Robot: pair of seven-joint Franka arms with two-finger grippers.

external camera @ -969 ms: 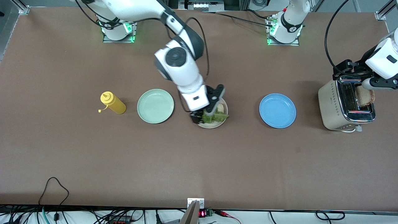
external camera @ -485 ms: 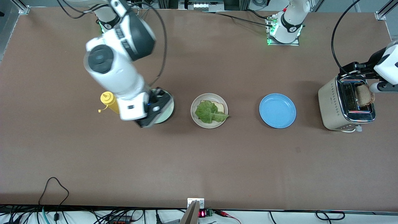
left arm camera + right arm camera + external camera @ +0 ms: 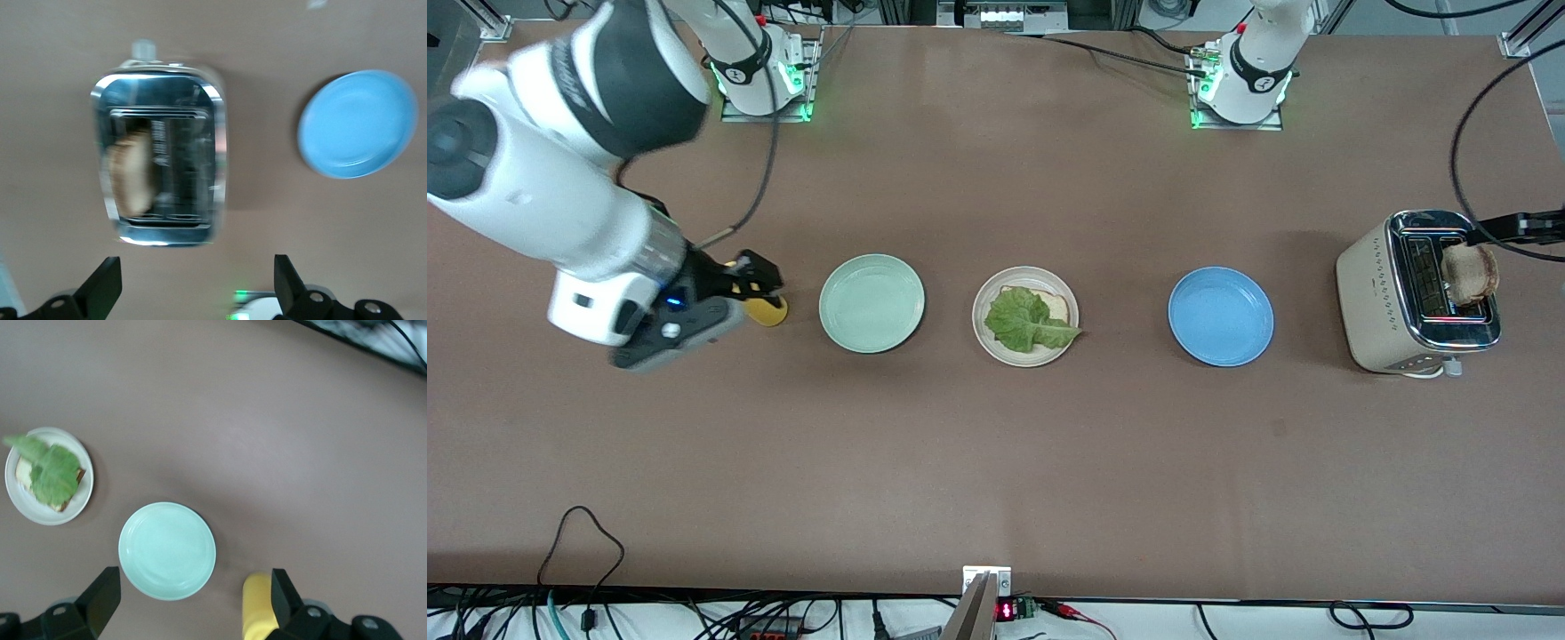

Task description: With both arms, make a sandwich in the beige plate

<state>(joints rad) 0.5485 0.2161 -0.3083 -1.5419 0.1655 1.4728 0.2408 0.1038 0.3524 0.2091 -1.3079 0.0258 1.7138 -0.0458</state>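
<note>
Lettuce [image 3: 1028, 322] now left lying on the bread slice [image 3: 1056, 307] in the beige plate [image 3: 984, 333], uncovered since the right gripper [image 3: 720, 298] swung away from it; that makes the lower half of the sandwich done, with only the top slice missing. Second slice [image 3: 1471, 274] standing up out of the toaster [image 3: 1369, 302], well apart from the beige plate toward the left arm's end of the table, past the blue plate [image 3: 1220, 316], so probably next to be fetched

Right gripper now up over the yellow bottle [image 3: 765, 311], past the mint-green plate [image 3: 871, 303] on the beige plate's other flank, jaws spread wide and empty; wrist tilted, forearm stretched out from its base toward that end of the table. Right wrist view looking down on mint-green plate, bottle and beige plate together

Left gripper [image 3: 197, 293] lifted high above the toaster, released and holding nothing, fingers wide apart in the left wrist view; almost out of the front view, only a dark bit showing by the toaster
</note>
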